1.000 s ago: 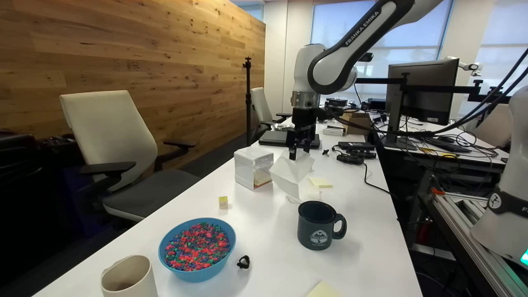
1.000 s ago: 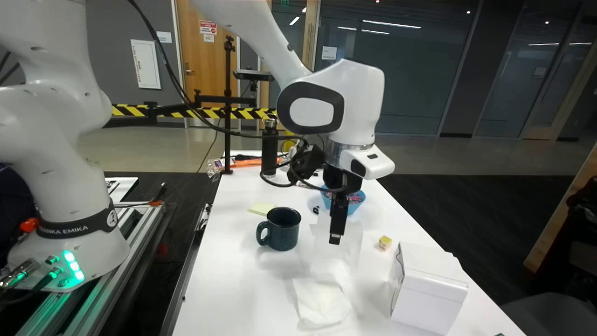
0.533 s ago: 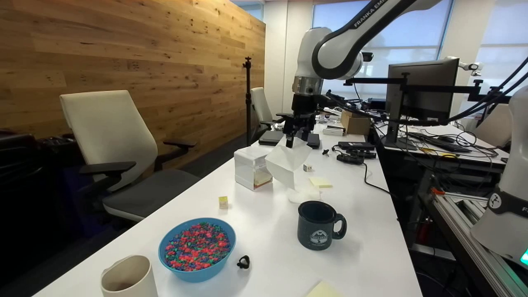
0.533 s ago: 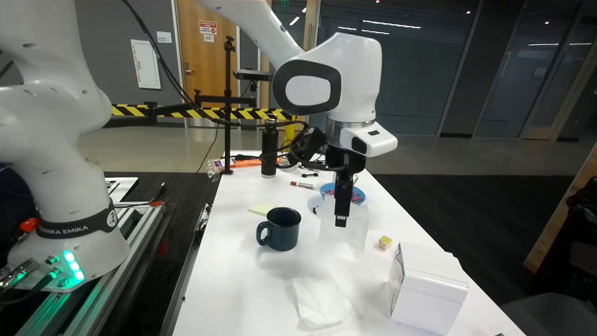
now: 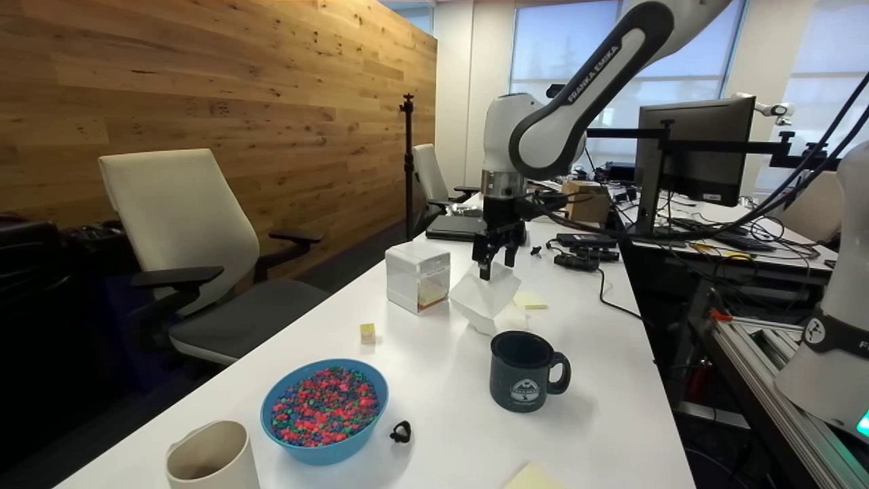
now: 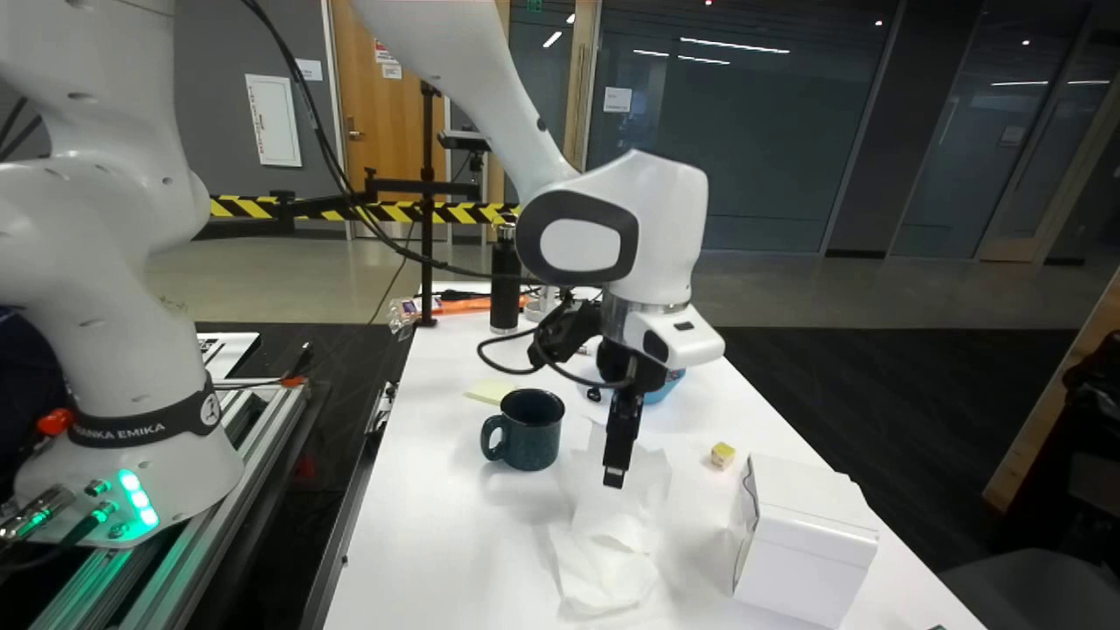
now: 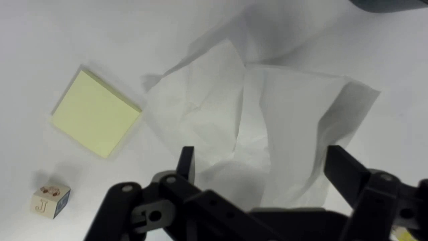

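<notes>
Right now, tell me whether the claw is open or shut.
Open: in the wrist view, the claw has its fingers standing wide apart, with creased white tissue visible through the gap.

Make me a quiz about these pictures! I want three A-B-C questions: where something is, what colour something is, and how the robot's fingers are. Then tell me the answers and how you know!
1. Where is the thin white paper?
A) In the mug
B) Right by the gripper
C) On a chair

2. What colour is the bowl?
A) Yellow
B) Black
C) Blue

3. How are the gripper's two fingers?
A) Wide apart
B) Pressed together
C) Crossed over each other

Answers:
1. B, because in an exterior view the thin white paper shows close at the gripper's tips.
2. C, because the bowl's rim and outside are blue.
3. A, because the wrist view shows a big gap between the fingers.
</notes>
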{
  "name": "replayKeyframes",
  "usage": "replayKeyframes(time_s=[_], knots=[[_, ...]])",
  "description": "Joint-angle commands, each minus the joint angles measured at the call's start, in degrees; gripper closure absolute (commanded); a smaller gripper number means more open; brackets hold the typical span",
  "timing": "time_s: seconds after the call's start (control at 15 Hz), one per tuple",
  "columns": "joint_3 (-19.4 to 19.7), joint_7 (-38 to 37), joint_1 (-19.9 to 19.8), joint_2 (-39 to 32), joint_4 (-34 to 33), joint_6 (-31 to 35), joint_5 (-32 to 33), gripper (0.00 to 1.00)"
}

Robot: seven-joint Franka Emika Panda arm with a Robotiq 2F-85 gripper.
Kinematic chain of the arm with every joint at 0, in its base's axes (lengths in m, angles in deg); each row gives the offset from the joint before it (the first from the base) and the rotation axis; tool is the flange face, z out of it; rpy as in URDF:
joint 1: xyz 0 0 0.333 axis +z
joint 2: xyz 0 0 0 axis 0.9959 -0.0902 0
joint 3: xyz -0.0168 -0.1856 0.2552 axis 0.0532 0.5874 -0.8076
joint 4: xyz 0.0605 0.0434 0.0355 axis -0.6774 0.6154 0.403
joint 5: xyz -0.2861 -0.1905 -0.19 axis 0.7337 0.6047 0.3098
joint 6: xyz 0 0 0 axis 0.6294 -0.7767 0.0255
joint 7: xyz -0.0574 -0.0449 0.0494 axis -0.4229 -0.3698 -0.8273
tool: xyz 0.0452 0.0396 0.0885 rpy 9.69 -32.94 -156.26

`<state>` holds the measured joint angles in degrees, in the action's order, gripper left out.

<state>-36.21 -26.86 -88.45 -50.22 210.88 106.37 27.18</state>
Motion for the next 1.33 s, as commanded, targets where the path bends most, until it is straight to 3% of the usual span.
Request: replayKeyframes(time_s=[0.0, 0.67, 1.13, 1.2, 1.27], knots=[[0.86, -1.56, 0.51, -5.31, -1.22, 1.36, 0.96, 0.00], [-1.34, 1.30, -0.46, -11.29, -2.84, 3.50, -4.35, 0.00], [-0.68, -0.03, 0.33, -16.13, -5.28, 5.86, -3.90, 0.00], [-0.61, -0.04, 0.31, -16.69, -5.59, 6.01, -3.93, 0.02], [-0.56, -0.02, 0.31, -17.14, -5.93, 6.21, -3.93, 0.26]])
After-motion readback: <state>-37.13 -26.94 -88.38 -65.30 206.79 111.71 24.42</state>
